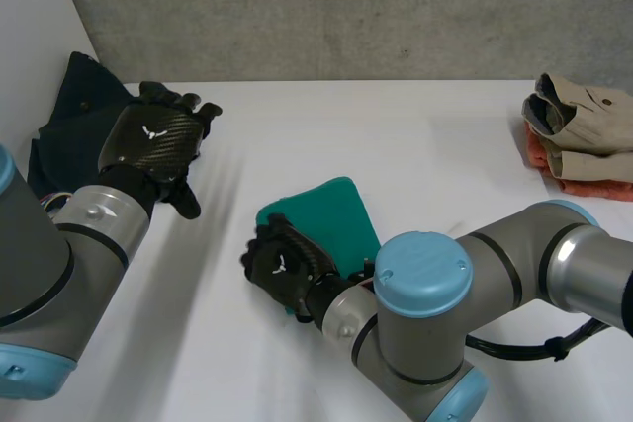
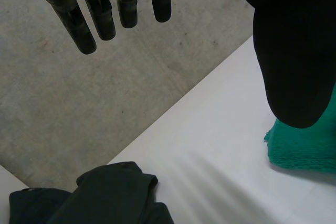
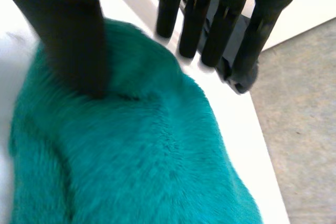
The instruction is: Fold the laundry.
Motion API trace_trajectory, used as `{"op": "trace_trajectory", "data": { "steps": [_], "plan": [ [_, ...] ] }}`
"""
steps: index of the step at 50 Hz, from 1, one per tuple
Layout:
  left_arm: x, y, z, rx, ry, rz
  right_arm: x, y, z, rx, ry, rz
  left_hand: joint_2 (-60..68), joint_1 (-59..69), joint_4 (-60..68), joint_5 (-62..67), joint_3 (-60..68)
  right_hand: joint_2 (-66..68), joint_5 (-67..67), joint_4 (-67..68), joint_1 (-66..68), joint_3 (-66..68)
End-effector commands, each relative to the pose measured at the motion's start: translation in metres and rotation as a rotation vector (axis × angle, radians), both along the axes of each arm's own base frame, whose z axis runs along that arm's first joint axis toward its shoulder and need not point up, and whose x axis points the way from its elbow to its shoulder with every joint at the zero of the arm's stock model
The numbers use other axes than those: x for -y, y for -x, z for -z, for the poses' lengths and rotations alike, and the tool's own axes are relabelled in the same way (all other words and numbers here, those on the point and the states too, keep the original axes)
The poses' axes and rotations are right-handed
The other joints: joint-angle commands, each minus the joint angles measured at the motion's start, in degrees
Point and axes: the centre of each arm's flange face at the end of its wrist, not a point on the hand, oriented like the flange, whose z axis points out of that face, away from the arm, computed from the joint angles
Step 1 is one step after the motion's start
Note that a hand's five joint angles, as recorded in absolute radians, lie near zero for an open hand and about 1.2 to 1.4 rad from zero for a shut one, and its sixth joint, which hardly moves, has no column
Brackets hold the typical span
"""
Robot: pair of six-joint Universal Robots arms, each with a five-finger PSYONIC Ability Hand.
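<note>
A folded teal fleece cloth (image 1: 331,214) lies in the middle of the white table (image 1: 396,135). My right hand (image 1: 282,266) is at its near left corner. In the right wrist view the thumb (image 3: 73,35) rests on top of the teal cloth (image 3: 147,156) while the straight fingers (image 3: 197,19) reach out past its edge. My left hand (image 1: 153,145) hovers open above the table, holding nothing, just right of a crumpled dark garment (image 1: 69,116). Its fingers (image 2: 100,9) are straight, with the dark garment (image 2: 110,192) below them and the teal cloth (image 2: 304,145) beside the thumb.
A stack of folded clothes (image 1: 584,135), beige on top of orange, sits at the table's far right edge. A grey wall (image 1: 346,7) runs behind the table. Bare tabletop lies between the teal cloth and the stack.
</note>
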Motion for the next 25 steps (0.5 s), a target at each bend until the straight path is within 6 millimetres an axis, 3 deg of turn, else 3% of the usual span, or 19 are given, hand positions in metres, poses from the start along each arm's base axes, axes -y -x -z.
{"op": "trace_trajectory", "data": {
  "steps": [1,3,7,12,15,18,21,22,25],
  "plan": [
    [0.003,0.022,-0.007,-0.032,0.014,0.047,0.037,0.018,-0.048,0.210,-0.127,0.194,-1.32,-0.26,-1.22,-2.30,-1.74,-18.61,-18.91,-20.78,-13.30,-20.37],
    [0.005,0.035,-0.014,-0.049,0.015,0.064,0.058,0.039,-0.080,0.340,-0.186,0.283,-1.32,-0.26,-1.22,-2.30,-1.74,-18.61,-18.91,-20.78,-13.30,-20.37],
    [0.009,0.050,-0.015,-0.062,-0.028,0.029,0.074,0.063,-0.100,0.490,-0.324,0.376,-1.32,-0.26,-1.22,-2.30,-1.74,-18.61,-18.91,-20.78,-13.30,-20.37],
    [-0.007,0.086,-0.008,-0.139,-0.101,0.095,0.092,0.087,-0.097,0.503,-0.485,0.499,-1.32,-0.26,-1.22,-2.30,-1.74,-18.61,-18.91,-20.78,-13.30,-20.37],
    [-0.016,0.102,0.013,-0.190,-0.187,0.121,0.103,0.095,-0.089,0.453,-0.554,0.553,-0.82,0.24,-0.71,-1.80,-1.24,-18.61,-18.91,-20.78,-13.30,-20.37],
    [-0.021,0.111,0.038,-0.211,-0.271,0.126,0.112,0.091,-0.066,0.385,-0.646,0.564,-0.31,0.75,-0.21,-1.30,-0.73,-18.61,-18.91,-20.78,-13.30,-20.37],
    [-0.025,0.115,0.057,-0.205,-0.319,0.115,0.119,0.087,-0.057,0.359,-0.702,0.539,0.36,1.42,0.46,-0.63,-0.06,-18.61,-18.91,-20.78,-13.30,-20.37],
    [-0.024,0.114,0.071,-0.184,-0.340,0.084,0.119,0.085,-0.055,0.354,-0.712,0.528,0.36,1.42,0.46,-0.62,-0.06,-18.61,-18.91,-20.78,-13.30,-20.37],
    [-0.023,0.108,0.087,-0.141,-0.359,0.021,0.121,0.080,-0.039,0.322,-0.750,0.502,0.53,1.59,0.63,-0.46,0.11,-18.61,-18.91,-20.78,-13.30,-20.37]
  ]
}}
